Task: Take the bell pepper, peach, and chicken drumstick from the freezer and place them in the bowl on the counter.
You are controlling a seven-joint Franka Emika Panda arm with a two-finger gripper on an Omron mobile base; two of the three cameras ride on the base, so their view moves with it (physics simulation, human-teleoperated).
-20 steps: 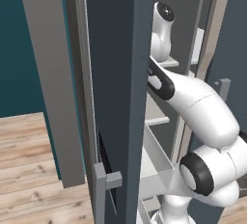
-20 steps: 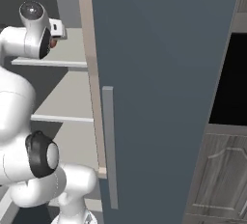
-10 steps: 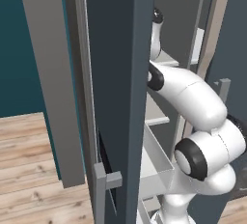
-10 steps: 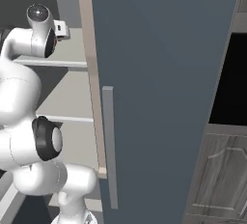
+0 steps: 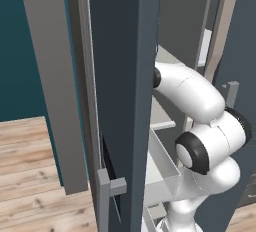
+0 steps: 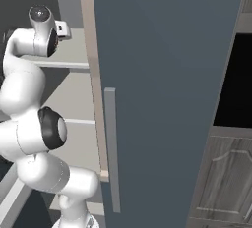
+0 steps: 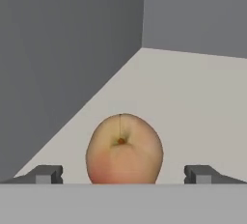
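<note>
Gripper (image 7: 123, 175) spread wide, pinching nothing; tips at 8 and 4 o'clock of hand view. Peach (image 7: 124, 150) sits between them on freezer shelf (image 7: 193, 102), side wall at 10 o'clock. You risk nudging round fruit: it rolls toward back corner at 12. Close off-centre and it squirts out.

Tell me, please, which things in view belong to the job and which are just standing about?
Job: peach, between the open gripper fingertips; freezer, its shelf under the peach.
Standing about: wood cupboard, floor.

peach (image 7: 124, 149) underside cut off, forearm behind door (image 5: 122, 76)
</note>
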